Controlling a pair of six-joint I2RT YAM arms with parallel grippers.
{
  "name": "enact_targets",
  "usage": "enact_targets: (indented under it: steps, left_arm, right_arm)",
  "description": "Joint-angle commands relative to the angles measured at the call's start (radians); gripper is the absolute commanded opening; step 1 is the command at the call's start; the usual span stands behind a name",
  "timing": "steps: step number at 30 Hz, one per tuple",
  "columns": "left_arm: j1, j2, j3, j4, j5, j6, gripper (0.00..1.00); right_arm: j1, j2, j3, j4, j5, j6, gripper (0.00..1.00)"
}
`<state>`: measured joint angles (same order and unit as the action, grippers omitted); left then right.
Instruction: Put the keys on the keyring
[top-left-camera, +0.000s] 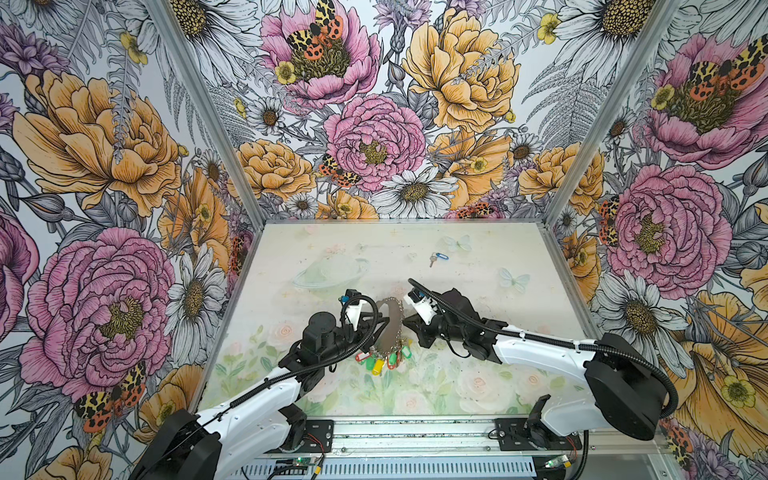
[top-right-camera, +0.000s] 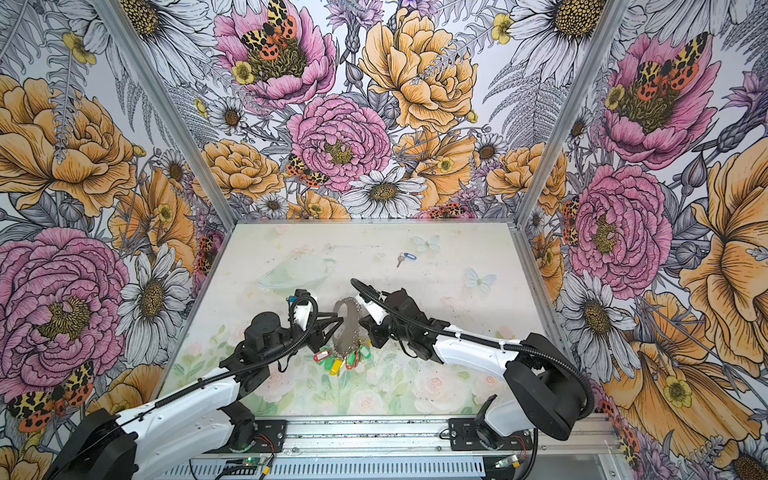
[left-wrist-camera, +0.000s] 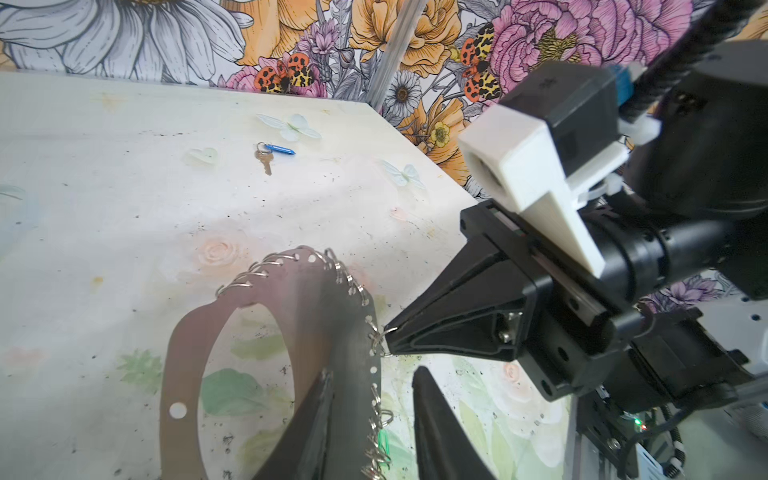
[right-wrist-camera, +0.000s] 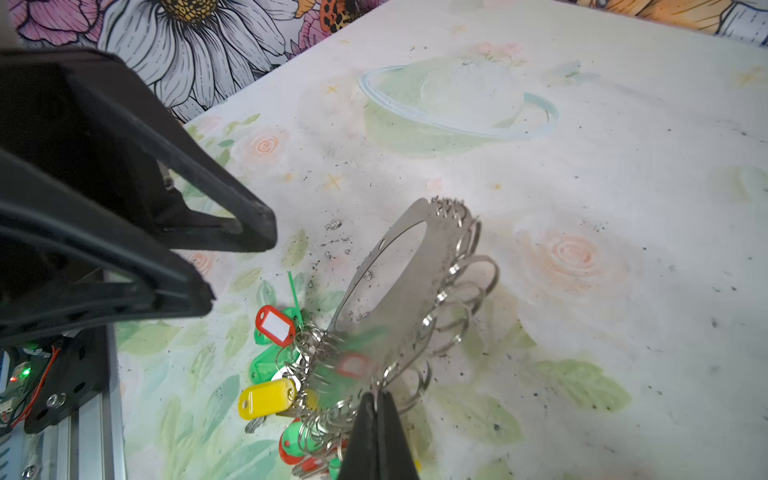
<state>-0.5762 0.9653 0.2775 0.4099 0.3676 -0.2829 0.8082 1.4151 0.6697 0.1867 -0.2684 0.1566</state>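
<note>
Right wrist view: right jaws clamp a wire ring (right-wrist-camera: 376, 390) edging the tilted keyring (right-wrist-camera: 415, 266); left jaws stand open beside it. The blue-tagged key (top-left-camera: 437, 258) lies well apart on the counter (top-left-camera: 478, 266), not yet fetched.

Lab robot cell, floral walls (top-left-camera: 104, 166), aluminium frame (top-left-camera: 205, 104)

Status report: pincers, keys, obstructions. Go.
Right pincer shut on keyring edge ring; left pincer open beside it. Keys far back, untouched. Tagged bunch clustered at keyring's near end.
</note>
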Motion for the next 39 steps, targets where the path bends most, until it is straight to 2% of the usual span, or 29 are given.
enact_targets:
  steps: [1,7,11,15,22,29,32,37,39]
  left_arm:
    - [-0.009,0.031,-0.013,0.096,0.095,0.034,0.32]
    - [-0.051,0.103,-0.016,0.158,0.126,0.065,0.27]
    - [-0.089,0.163,0.008,0.163,0.089,0.079,0.26]
    - [-0.075,0.243,0.061,0.162,0.03,-0.005,0.28]
    - [0.002,0.365,0.139,0.168,0.073,-0.158,0.26]
    - [0.022,0.379,0.143,0.185,0.104,-0.179,0.26]
    - [0.015,0.377,0.155,0.141,0.089,-0.158,0.26]
    - [0.002,0.382,0.198,-0.011,-0.002,-0.124,0.27]
    - [0.004,0.393,0.211,-0.043,-0.022,-0.125,0.27]
  right_arm:
    - [0.004,-0.052,-0.065,0.214,-0.068,-0.045,0.0]
    - [0.003,-0.088,-0.14,0.292,-0.076,-0.079,0.0]
    - [0.009,-0.079,-0.139,0.287,-0.092,-0.096,0.0]
    - [0.032,-0.053,-0.122,0.248,-0.055,-0.145,0.0]
    - [0.057,-0.041,-0.139,0.269,0.007,-0.188,0.0]
    - [0.056,-0.029,-0.136,0.277,0.019,-0.17,0.0]
    - [0.058,-0.017,-0.115,0.236,0.071,-0.173,0.0]
    - [0.065,-0.001,-0.071,0.134,0.224,-0.18,0.0]
    - [0.064,0.003,-0.065,0.109,0.24,-0.177,0.0]
